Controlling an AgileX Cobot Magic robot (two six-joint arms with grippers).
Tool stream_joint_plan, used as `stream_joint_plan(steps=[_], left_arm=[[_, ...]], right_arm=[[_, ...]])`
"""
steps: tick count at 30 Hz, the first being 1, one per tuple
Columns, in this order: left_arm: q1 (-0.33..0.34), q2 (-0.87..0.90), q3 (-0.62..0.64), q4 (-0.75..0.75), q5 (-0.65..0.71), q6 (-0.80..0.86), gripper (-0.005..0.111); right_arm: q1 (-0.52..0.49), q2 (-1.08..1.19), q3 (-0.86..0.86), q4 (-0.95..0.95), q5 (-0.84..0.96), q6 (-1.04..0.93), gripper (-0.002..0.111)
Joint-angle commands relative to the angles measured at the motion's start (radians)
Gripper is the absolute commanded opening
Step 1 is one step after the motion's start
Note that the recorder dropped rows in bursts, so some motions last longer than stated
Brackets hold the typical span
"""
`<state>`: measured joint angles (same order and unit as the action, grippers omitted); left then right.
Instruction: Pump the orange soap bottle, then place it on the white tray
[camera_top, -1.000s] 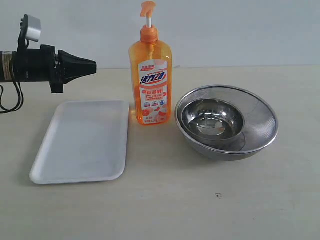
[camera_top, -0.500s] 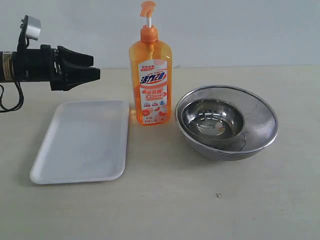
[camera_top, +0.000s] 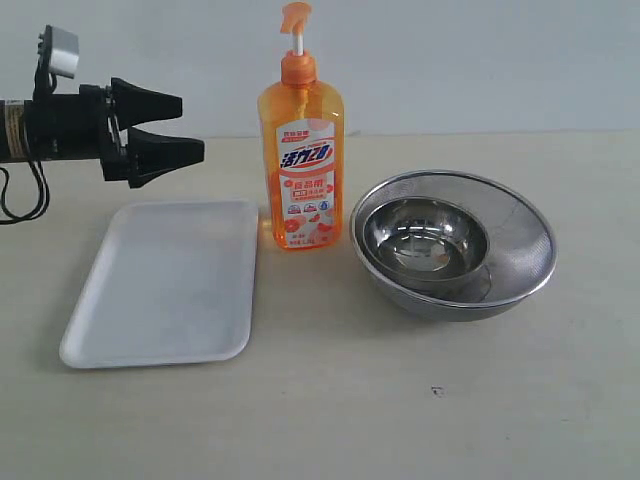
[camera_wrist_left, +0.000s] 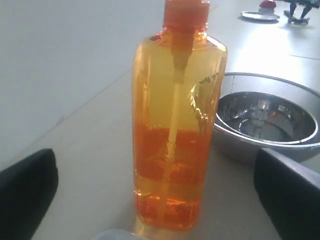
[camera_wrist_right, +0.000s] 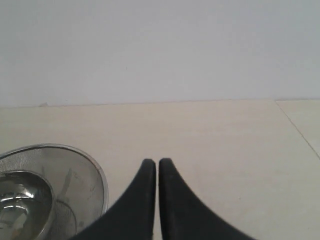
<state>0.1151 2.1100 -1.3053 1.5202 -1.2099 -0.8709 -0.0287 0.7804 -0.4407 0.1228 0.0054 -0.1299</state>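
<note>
The white tray (camera_top: 160, 285) lies flat on the table (camera_top: 400, 400), nearest to me. Just right of its back right corner stands the orange soap bottle (camera_top: 301, 170), upright, beside two steel bowls (camera_top: 520, 250), one inside the other. The left gripper (camera_top: 192, 126) hangs in the air facing the bottle, jaws wide apart, holding nothing. The right gripper (camera_wrist_right: 157, 165) has its jaws pressed together.

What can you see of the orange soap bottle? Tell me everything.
The orange soap bottle is tall, translucent plastic holding orange liquid, a dip tube showing through. An orange pump head sits raised on a white stem; a white-and-red label with blue lettering faces front. It stands upright on the table, beside the white tray, not on it; the steel bowls sit apart on its other side. The open left claw is clear of it.
</note>
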Motion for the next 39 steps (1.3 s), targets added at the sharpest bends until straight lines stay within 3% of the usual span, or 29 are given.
stream_joint_plan(steps=[1, 8, 12, 21, 26, 39], left_arm=[[-0.022, 0.001, -0.004, 0.024, -0.011, 0.092, 0.11], [-0.088, 0.049, -0.004, 0.016, -0.011, 0.158, 0.11], [-0.093, 0.08, -0.004, -0.084, -0.011, 0.162, 0.11], [-0.101, 0.121, -0.102, -0.088, -0.011, 0.098, 0.109], [-0.148, 0.121, -0.156, 0.02, -0.011, 0.03, 0.109], [-0.198, 0.162, -0.202, 0.003, 0.014, -0.007, 0.109]], right_arm=[[0.001, 0.001, -0.058, -0.003, 0.024, -0.06, 0.0], [0.003, 0.067, -0.153, -0.003, 0.082, -0.117, 0.0], [0.013, 0.164, -0.229, -0.003, 0.157, -0.162, 0.0], [0.202, 0.522, -0.482, -0.003, 0.134, -0.309, 0.0], [0.252, 0.675, -0.607, -0.003, 0.142, -0.325, 0.0], [0.318, 0.767, -0.626, -0.001, 0.123, -0.342, 0.0]])
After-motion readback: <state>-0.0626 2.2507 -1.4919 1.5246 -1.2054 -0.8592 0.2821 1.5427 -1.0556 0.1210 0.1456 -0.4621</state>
